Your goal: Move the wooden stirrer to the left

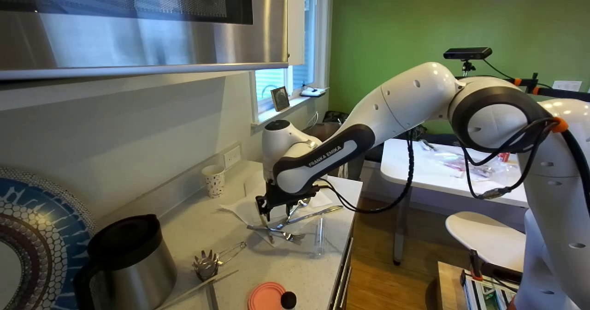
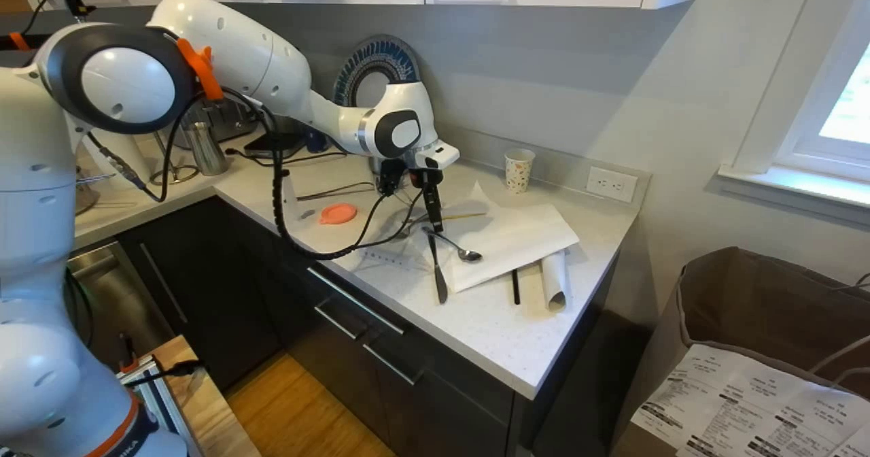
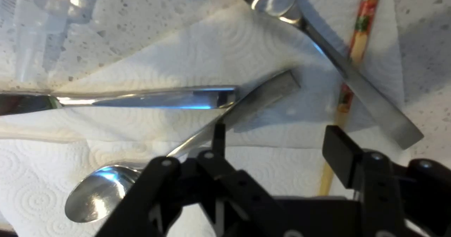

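"FRANKA EMIKA" on glossy white robot arm (image 1: 410,100), dark grey forearm strip (image 1: 325,157), over drawer-side edge of pale speckled counter (image 1: 295,264). White paper sheets (image 2: 741,402) on brown bag (image 2: 669,355) beyond end edge: print too small.

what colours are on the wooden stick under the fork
The wooden stick is tan with red and green patches; best in wrist view.

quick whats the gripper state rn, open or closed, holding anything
Gripper: open, jaws apart, holding nothing.
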